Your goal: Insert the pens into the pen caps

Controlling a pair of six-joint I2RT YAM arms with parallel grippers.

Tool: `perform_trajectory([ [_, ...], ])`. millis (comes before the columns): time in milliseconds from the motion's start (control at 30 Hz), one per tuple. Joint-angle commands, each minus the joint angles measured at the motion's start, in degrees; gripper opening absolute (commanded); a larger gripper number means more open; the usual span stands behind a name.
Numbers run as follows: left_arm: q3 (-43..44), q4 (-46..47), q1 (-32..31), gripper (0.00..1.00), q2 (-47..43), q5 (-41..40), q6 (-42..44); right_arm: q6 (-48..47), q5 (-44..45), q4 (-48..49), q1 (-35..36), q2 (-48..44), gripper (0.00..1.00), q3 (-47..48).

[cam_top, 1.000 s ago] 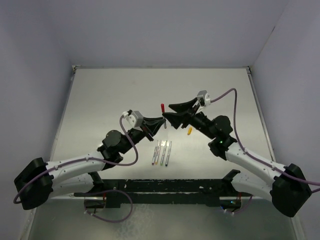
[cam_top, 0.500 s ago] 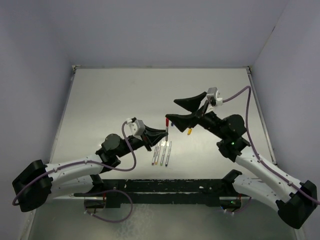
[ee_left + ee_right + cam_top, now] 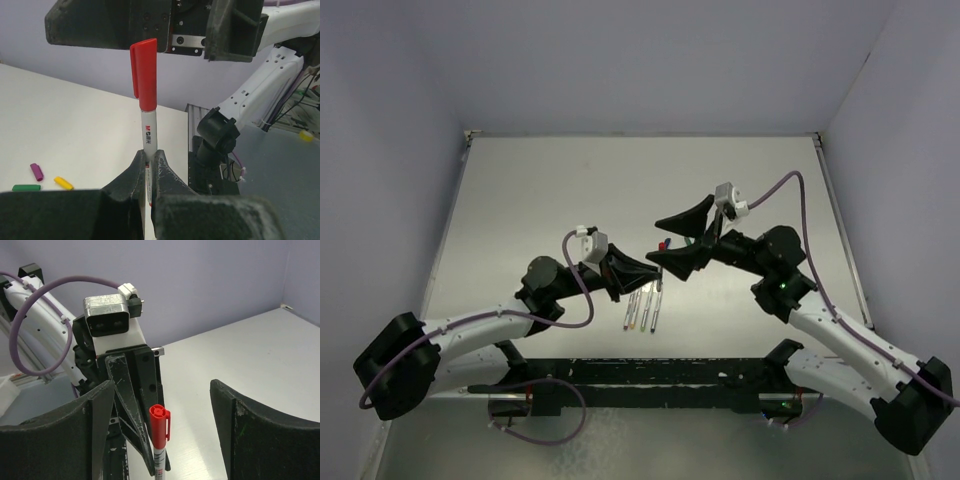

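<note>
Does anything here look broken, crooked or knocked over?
Nothing stands out. The pen stands roughly upright in the left gripper's shut jaws, its red cap on straight. The green cap, purple cap and yellow cap lie loose on the table, apart from each other, with no visible damage.

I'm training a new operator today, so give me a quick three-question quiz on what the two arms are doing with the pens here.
1. True or false: the left gripper is shut on a pen wearing a red cap.
2. The right gripper is: A open, B shut on the cap, C out of view.
3. How many loose pens lie on the table in the top view?
Key: 1 true; 2 A; 3 four.
</note>
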Motion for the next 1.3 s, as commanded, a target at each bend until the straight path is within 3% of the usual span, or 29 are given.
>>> perform_trajectory([
  [0,3.27,5.37,0.32,0.0,0.19,4.54,-3.42,-0.26,-3.62,2.92,0.0,-1.28,0.77,-0.29],
  [133,4.08,8.22,0.37,0.0,1.58,6.87,-5.93,-0.27,-4.05,3.79,-0.01,-0.43,0.7,-0.45],
  [267,4.47,9.71,0.41,0.0,2.47,7.57,-7.38,0.2,-4.35,5.17,-0.05,0.48,0.55,-0.75],
  [300,4.42,9.9,0.4,0.0,2.61,7.44,-7.61,0.22,-4.43,5.27,-0.02,0.7,0.48,-0.77],
  [333,4.42,10.01,0.44,0.0,2.67,7.19,-7.87,0.15,-4.78,5.41,0.02,0.8,0.32,-0.7],
  [367,4.34,10.31,0.4,0.0,2.77,6.88,-8.18,0.27,-4.66,5.35,0.01,0.9,0.03,-0.75],
  [400,4.21,10.73,0.4,0.0,2.83,6.48,-8.59,0.41,-4.38,5.2,-0.04,0.89,0.0,-0.81],
  [667,3.76,19.08,0.56,0.0,3.18,2.3,-13.61,-0.53,-6.63,4.42,0.03,2.28,0.0,-0.96],
  [967,8.88,25.92,1.43,0.0,6.0,1.55,-16.4,-0.02,-9.15,4.15,0.02,7.05,0.0,-1.6],
  [1267,8.08,26.34,1.63,0.0,5.9,2.0,-15.48,-1.35,-3.37,4.75,0.0,3.39,0.0,-2.57],
])
